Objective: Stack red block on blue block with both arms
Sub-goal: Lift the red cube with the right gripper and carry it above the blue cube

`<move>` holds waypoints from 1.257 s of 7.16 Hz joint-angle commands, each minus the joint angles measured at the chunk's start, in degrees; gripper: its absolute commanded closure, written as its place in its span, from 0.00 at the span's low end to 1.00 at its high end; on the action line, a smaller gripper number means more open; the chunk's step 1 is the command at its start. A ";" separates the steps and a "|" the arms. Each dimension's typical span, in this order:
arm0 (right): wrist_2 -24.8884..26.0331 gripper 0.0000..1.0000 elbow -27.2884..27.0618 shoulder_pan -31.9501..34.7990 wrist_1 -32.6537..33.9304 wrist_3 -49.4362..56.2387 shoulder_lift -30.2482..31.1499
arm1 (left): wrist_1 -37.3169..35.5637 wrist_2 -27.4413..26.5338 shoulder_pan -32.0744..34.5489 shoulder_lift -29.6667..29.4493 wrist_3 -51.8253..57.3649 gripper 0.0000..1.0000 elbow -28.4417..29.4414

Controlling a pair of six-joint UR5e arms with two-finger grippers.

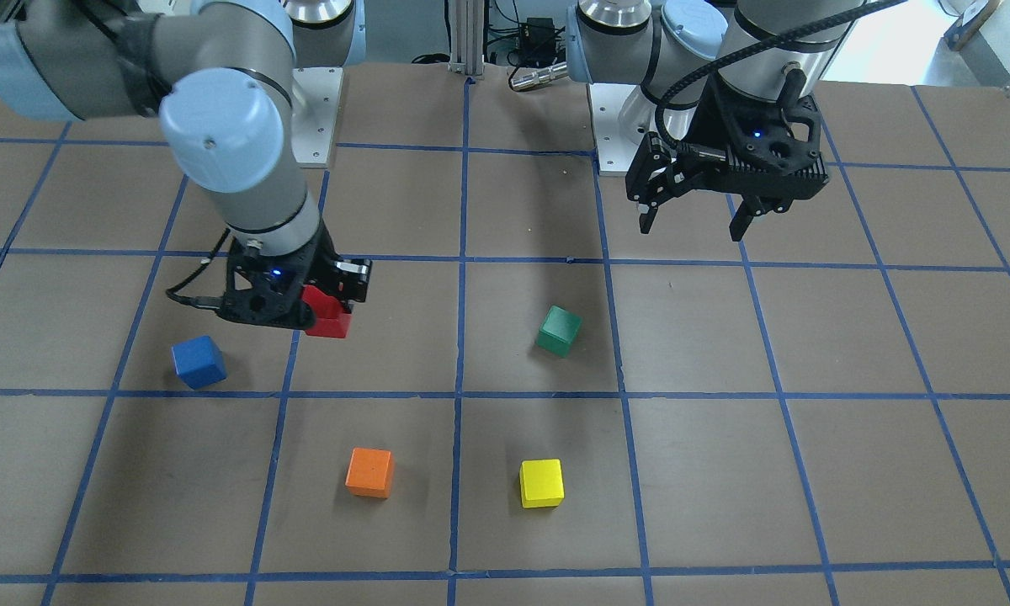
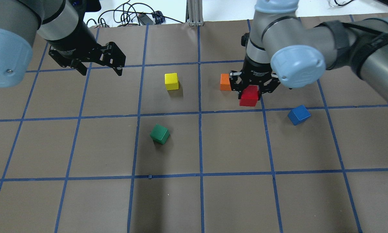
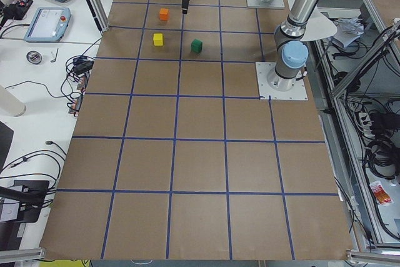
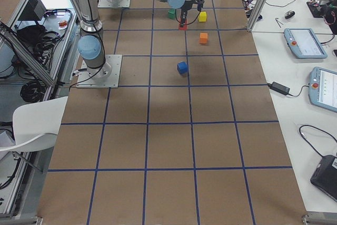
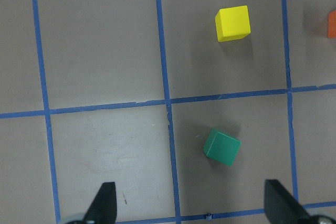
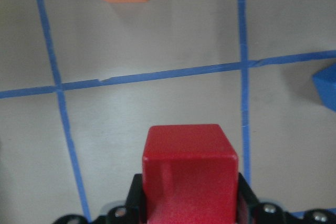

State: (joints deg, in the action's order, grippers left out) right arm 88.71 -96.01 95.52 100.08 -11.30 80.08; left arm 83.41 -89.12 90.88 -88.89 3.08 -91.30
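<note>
Pinching red block (image 2: 248, 100), right pincer (image 2: 250, 94) may set it crooked: blue block (image 2: 299, 115) sits turned. Left pincer (image 2: 101, 72) spread.

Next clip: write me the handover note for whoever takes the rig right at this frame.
Right gripper: shut on the red block.
Left gripper: open, empty, above the table.
Blue block: on the table, nothing on it, apart from the red block.
Done: red block grasped.
To do: carry it over the blue block, set it down, release.
</note>
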 commanded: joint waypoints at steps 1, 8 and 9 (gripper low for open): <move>5.83 1.00 -0.23 -5.68 -6.19 10.11 2.54 | 0.00 0.00 0.00 -0.05 0.00 0.00 0.16; 4.98 1.00 -4.60 -19.21 2.54 36.07 2.19 | 0.00 0.09 0.00 -0.23 -0.09 0.00 0.60; 4.98 1.00 -7.67 -20.19 5.53 36.17 2.10 | 0.00 0.00 0.00 -0.31 -0.09 0.00 0.51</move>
State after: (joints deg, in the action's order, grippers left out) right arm 93.80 -100.42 76.82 101.87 23.32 82.31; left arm 83.41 -89.06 90.88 -89.14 3.01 -90.77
